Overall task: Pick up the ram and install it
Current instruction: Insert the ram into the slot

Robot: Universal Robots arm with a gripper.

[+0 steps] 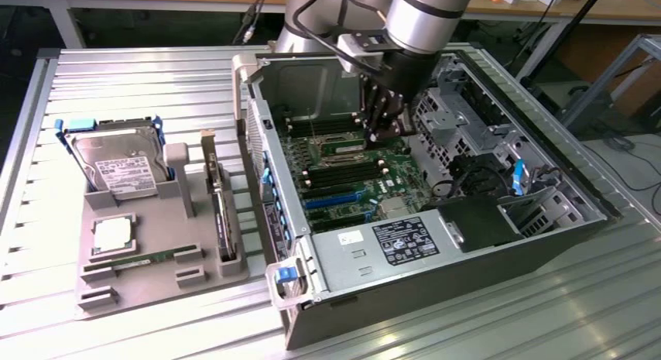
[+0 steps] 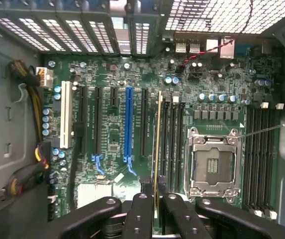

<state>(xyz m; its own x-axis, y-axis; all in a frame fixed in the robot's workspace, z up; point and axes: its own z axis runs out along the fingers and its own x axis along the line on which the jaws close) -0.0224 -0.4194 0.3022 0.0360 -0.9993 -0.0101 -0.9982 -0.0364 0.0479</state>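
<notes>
fingers [image 2: 138, 216]: clamped on ram [image 2: 158, 144] | ram: edge-on between them, above memory slots [image 2: 174, 149]

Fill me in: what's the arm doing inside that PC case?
The Universal Robots arm is inside the open PC case. Its end effector is shut on the ram, held edge-on over the black memory slots beside the empty CPU socket. Whether the stick is seated in a slot cannot be told. Another green memory stick lies in the grey tray outside the case.
</notes>
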